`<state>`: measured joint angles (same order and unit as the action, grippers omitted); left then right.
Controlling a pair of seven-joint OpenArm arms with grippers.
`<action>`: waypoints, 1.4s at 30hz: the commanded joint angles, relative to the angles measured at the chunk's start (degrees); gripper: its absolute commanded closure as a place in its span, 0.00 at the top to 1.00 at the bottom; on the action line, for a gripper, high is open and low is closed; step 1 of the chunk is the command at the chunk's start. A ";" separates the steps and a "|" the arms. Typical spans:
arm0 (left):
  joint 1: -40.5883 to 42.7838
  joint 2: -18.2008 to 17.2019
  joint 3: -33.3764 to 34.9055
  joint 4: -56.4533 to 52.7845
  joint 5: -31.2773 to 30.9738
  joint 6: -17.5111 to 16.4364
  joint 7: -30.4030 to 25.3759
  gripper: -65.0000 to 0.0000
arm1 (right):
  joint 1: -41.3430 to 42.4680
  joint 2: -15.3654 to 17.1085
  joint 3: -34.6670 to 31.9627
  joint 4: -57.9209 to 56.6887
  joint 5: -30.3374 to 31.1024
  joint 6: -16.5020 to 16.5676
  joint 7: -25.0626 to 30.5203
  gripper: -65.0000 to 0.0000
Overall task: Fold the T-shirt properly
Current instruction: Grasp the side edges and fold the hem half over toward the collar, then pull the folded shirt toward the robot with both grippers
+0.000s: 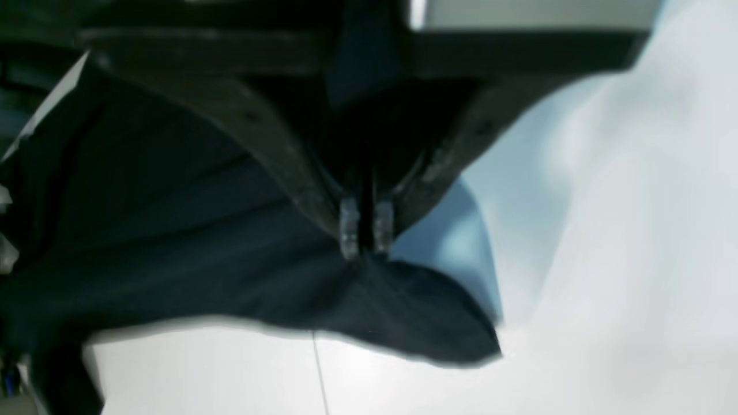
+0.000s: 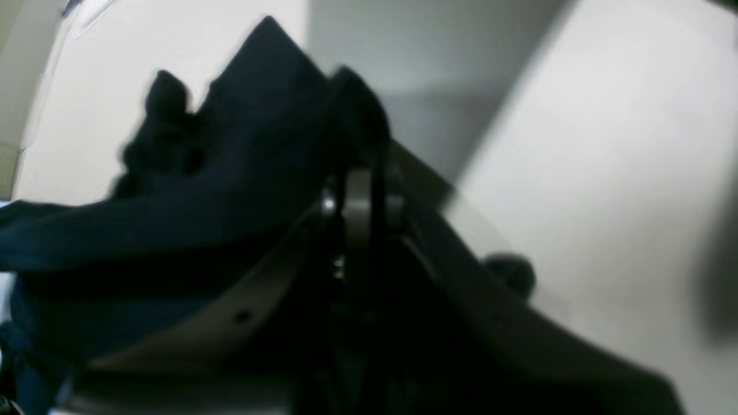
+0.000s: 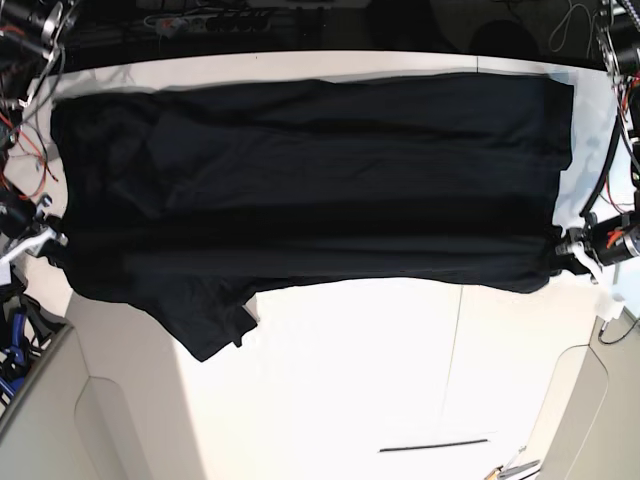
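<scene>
The left gripper [image 1: 365,237] is pinching the T-shirt [image 3: 310,180] at one edge, and the right gripper [image 2: 358,203] is clamping the opposite edge, both jaws closed on cloth. The black, wrinkled shirt is stretching between them across the white table [image 3: 400,380], one sleeve hanging toward the near side.

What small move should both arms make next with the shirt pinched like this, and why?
Probably carry the held edge toward the far edge and lay it down. Both the left gripper and right gripper are shut on the T-shirt, whose near edge is lifted between them over the table.
</scene>
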<state>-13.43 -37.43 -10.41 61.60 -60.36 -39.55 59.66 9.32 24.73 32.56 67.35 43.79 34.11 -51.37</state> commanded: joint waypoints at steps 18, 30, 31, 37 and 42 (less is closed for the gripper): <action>8.00 2.47 -0.42 8.50 0.07 -0.45 -3.21 0.00 | -2.69 0.31 5.42 -0.15 -4.81 -1.31 7.89 0.53; 8.98 2.49 -0.42 8.50 2.34 -0.45 -3.52 0.00 | 7.50 -2.73 0.55 -0.94 -13.40 -1.36 14.10 0.53; 8.98 2.49 -0.42 8.50 2.34 -0.45 -3.56 0.00 | 7.48 -2.93 -1.75 -1.40 -15.39 -1.36 16.15 0.53; 8.98 2.49 -0.44 8.50 2.38 -0.45 -3.72 0.00 | 9.68 -2.89 -13.92 -7.52 -21.94 -2.10 22.67 0.53; 9.01 2.49 -0.44 8.50 2.38 -0.45 -3.72 0.00 | 13.51 -3.02 -17.44 -14.34 -23.23 -2.58 24.46 0.53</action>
<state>-3.51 -33.67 -10.35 69.21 -56.84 -39.51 56.95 21.74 20.64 14.96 52.29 19.97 31.55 -28.12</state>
